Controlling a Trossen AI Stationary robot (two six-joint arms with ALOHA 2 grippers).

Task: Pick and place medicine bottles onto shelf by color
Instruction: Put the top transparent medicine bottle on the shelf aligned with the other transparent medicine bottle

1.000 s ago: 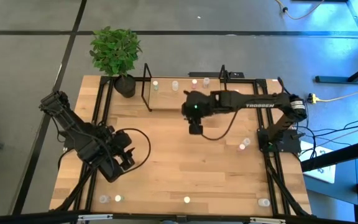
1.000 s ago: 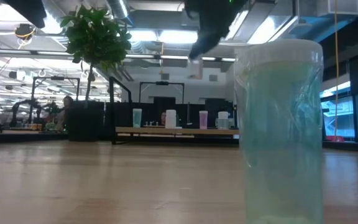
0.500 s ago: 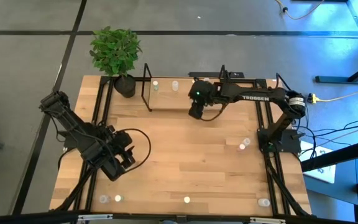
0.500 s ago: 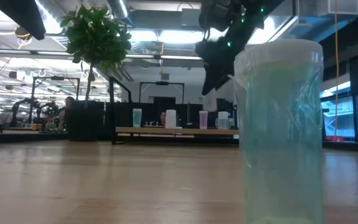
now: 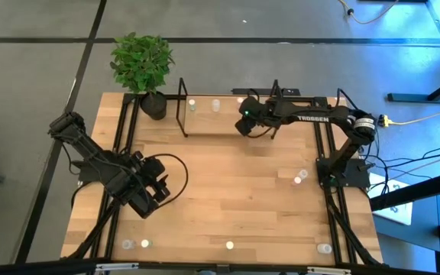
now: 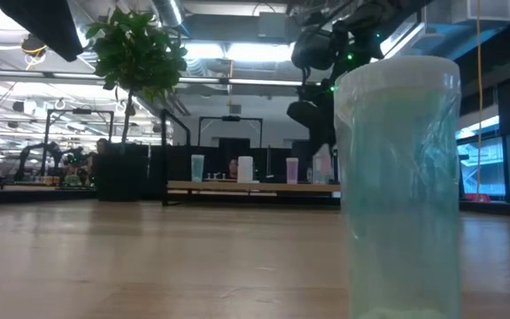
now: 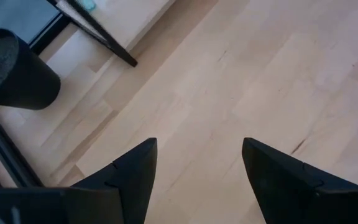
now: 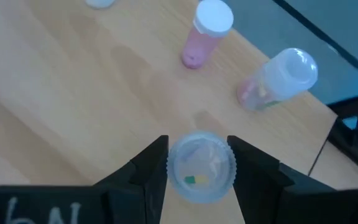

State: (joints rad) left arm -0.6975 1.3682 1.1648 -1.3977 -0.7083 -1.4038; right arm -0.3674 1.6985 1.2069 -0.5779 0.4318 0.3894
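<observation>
Right hand (image 8: 199, 163) grips a clear bottle (image 8: 201, 167) between its fingers, just above the shelf (image 8: 73, 93), with a pink bottle (image 8: 205, 32) and another bottle (image 8: 281, 78) standing ahead of it. Left hand (image 7: 197, 165) hangs released over bare worktop (image 7: 260, 74).

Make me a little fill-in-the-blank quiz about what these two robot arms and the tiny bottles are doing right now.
1. The right gripper is shut on a clear bottle above the ____.
2. The left gripper hangs open over bare wood and holds ____.
3. Just ahead of the held bottle stands a pink bottle with a ____ cap.
4. The dark pot at the shelf's end holds a green ____.

Missing words: shelf; nothing; white; plant
</observation>
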